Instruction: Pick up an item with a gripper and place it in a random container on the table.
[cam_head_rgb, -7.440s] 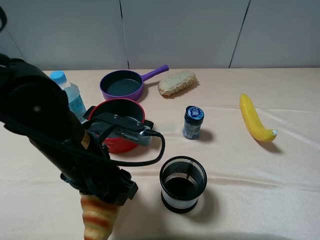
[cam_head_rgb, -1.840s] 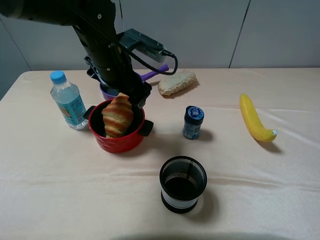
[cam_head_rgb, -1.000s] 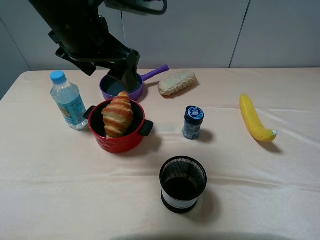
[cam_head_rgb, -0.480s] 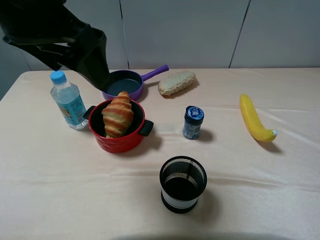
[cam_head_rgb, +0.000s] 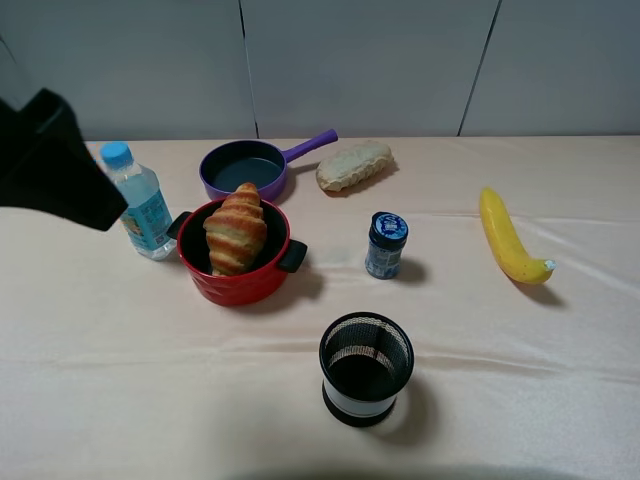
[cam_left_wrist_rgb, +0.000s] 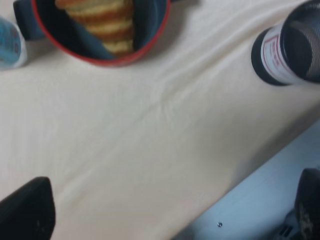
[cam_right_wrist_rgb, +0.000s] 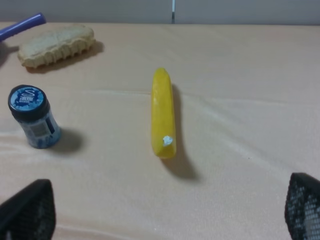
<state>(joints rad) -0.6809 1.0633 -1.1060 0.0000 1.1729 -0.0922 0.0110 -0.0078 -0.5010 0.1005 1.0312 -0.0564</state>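
inside the red pot (cam_head_rgb: 236, 262) on the table (cam_head_rgb: 450, 330) the croissant (cam_head_rgb: 235, 228) is propped, its tip leaned above the rim. the left gripper (cam_left_wrist_rgb: 170, 210) is seen spread wide and empty over bare cloth. the right gripper (cam_right_wrist_rgb: 170, 207) is likewise parted, with a banana (cam_right_wrist_rgb: 163, 112) lying beyond it.

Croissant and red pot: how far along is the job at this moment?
Done: the croissant stands tilted inside the red pot, with nothing gripping it. In hand: nothing; the left hand is open over bare cloth, and the right hand is open and empty. Left: nothing apparent.
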